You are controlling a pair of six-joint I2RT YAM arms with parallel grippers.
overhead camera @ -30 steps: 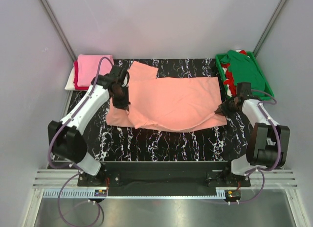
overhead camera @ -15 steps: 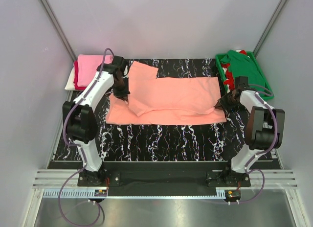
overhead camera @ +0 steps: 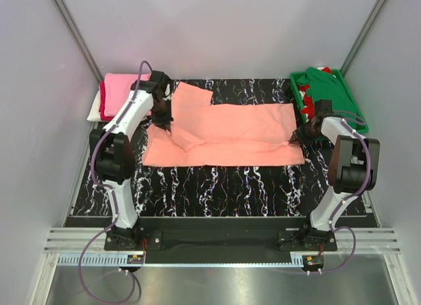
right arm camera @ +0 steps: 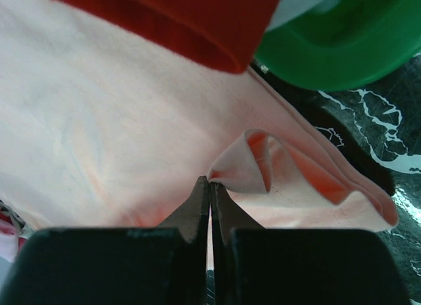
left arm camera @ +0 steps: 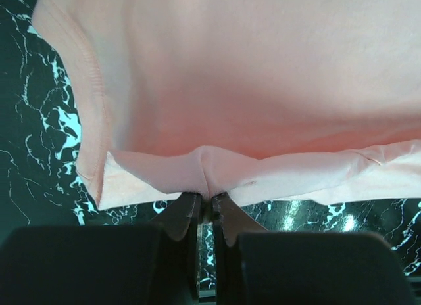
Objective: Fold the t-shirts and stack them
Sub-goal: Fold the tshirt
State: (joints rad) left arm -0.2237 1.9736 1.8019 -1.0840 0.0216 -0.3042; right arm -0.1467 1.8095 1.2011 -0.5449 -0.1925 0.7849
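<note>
The salmon-peach short-sleeved cloth t-shirt (overhead camera: 230,131) lies flat across the middle of the black white-veined table (overhead camera: 217,187). It is doubled over into a long band running from 9 to 3 o'clock, with one sleeve flap pointing toward 11.

The left gripper (overhead camera: 166,126) sits at the band's 9 o'clock end, its fingers pressed together on a small ridge of the folded edge. The right gripper (overhead camera: 294,139) mirrors it at the 3 o'clock end, nipping a puckered corner of hem. Holding both ends at once lets the cloth be carried over evenly, so the fold line comes out straight rather than skewed. Each pinch probably takes both layers, though the wrist views do not show that clearly.

The right grip is down near table level and the left is still higher, but the lengthwise fold looks almost laid and letting go seems the step in hand.

A bright pink folded t-shirt (overhead camera: 123,91) tops the finished pile at 10 o'clock. The green plastic tray (overhead camera: 360,121) at 2 o'clock holds a dark green t-shirt (overhead camera: 332,94) and a red t-shirt (right arm camera: 171,19), waiting their turn.
</note>
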